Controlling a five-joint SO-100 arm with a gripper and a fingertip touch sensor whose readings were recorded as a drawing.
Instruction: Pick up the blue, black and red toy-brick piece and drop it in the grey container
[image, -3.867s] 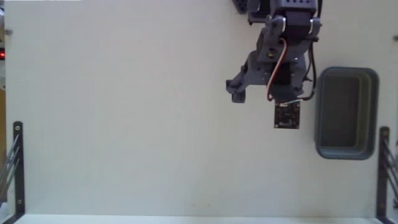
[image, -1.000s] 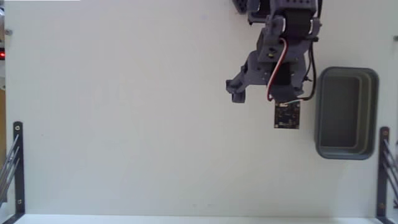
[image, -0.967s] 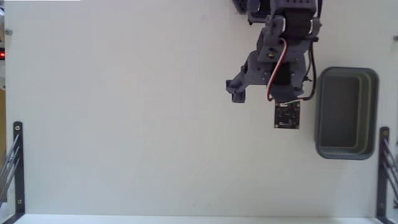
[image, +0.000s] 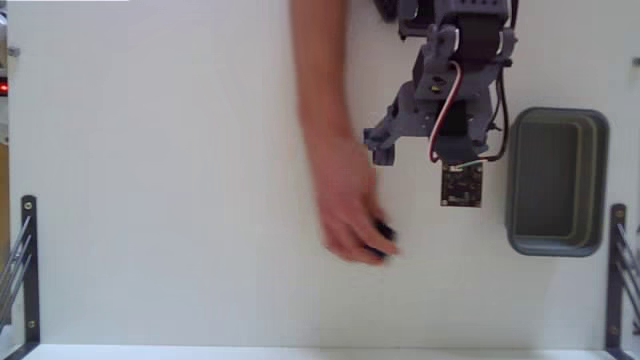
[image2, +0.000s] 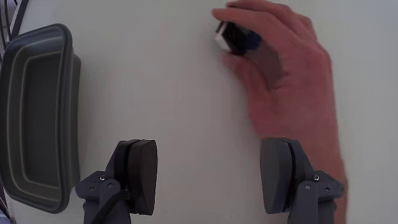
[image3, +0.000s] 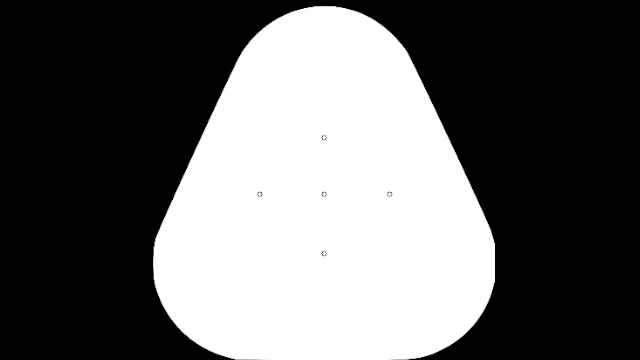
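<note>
The toy-brick piece (image2: 235, 38) shows black, white and blue in the wrist view, pinched in a person's fingertips on the white table. In the fixed view the toy-brick piece (image: 381, 240) is a small dark spot under those fingertips, below and left of the arm. My gripper (image2: 210, 180) stands open with nothing between its fingers (image2: 138, 175); the piece lies well ahead of it. In the fixed view my gripper (image: 422, 150) hangs under the folded arm at the top, right of centre. The grey container (image: 513, 180) sits at the right, empty; in the wrist view the container (image2: 37, 118) is at the left edge.
A person's hand and forearm (image: 325, 130) reach down from the top edge across the table, close to the left of my arm. A small dark circuit board (image: 461, 185) hangs on the arm. Black metal brackets (image: 25, 260) stand at both lower table edges.
A person's hand has come in from the top edge and now holds the toy-brick piece on the table. My arm and the container have not moved.
</note>
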